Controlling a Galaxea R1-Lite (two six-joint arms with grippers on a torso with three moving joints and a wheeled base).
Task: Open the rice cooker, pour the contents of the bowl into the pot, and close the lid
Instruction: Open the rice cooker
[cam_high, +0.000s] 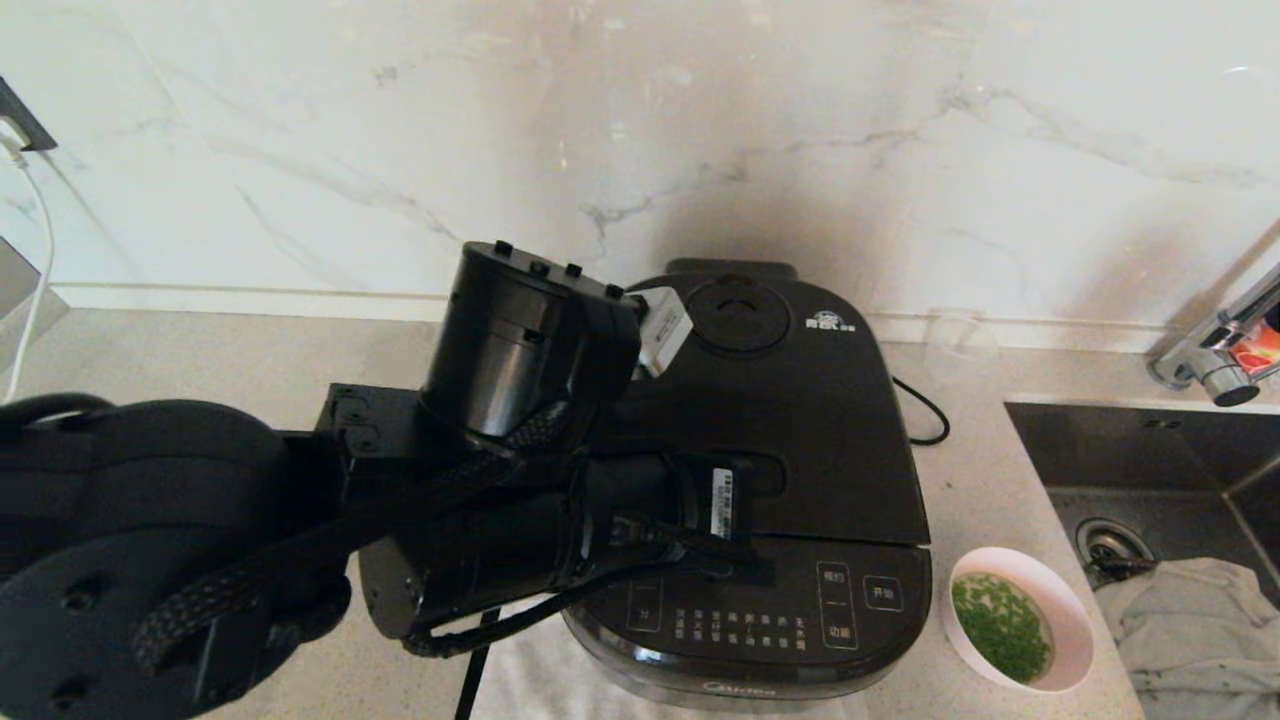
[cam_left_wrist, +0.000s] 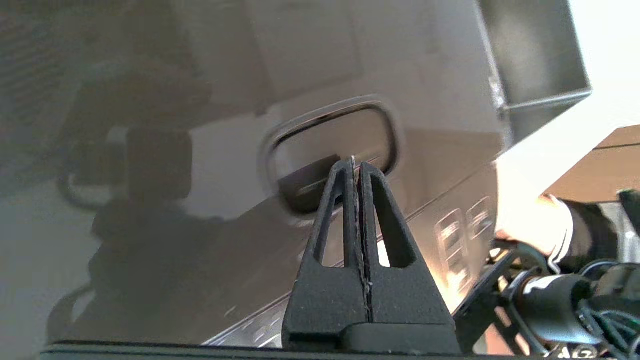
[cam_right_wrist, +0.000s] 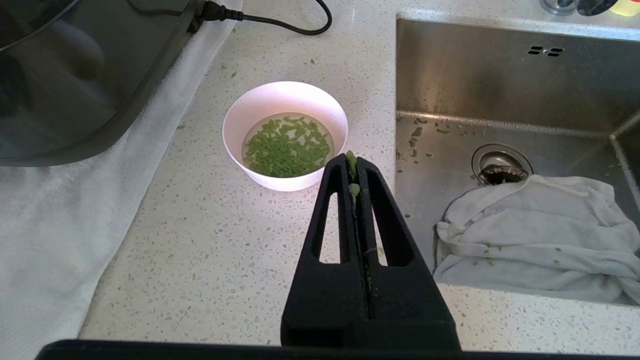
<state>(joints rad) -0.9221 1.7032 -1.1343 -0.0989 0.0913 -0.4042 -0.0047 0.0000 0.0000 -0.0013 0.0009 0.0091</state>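
Observation:
The black rice cooker (cam_high: 760, 610) stands at the middle of the counter with its lid (cam_high: 820, 420) down, so the pot is hidden. My left arm (cam_high: 520, 400) reaches over the lid. In the left wrist view my left gripper (cam_left_wrist: 354, 164) is shut, its tips at the lid's rectangular latch button (cam_left_wrist: 325, 145). The pale pink bowl (cam_high: 1070, 610) (cam_right_wrist: 285, 97) sits on the counter to the cooker's right, holding chopped green bits in liquid (cam_high: 1000, 625) (cam_right_wrist: 287, 147). My right gripper (cam_right_wrist: 354, 162) hovers just short of the bowl, shut, with a few green bits stuck between its tips.
A steel sink (cam_high: 1150, 470) (cam_right_wrist: 500, 75) lies right of the bowl with a white cloth (cam_high: 1190, 620) (cam_right_wrist: 535, 230) in it. A tap (cam_high: 1220, 350) stands behind it. A clear cup (cam_high: 958, 345) and a power cord (cam_high: 925, 410) sit to the right of the cooker. A white towel (cam_right_wrist: 50, 225) lies under the cooker.

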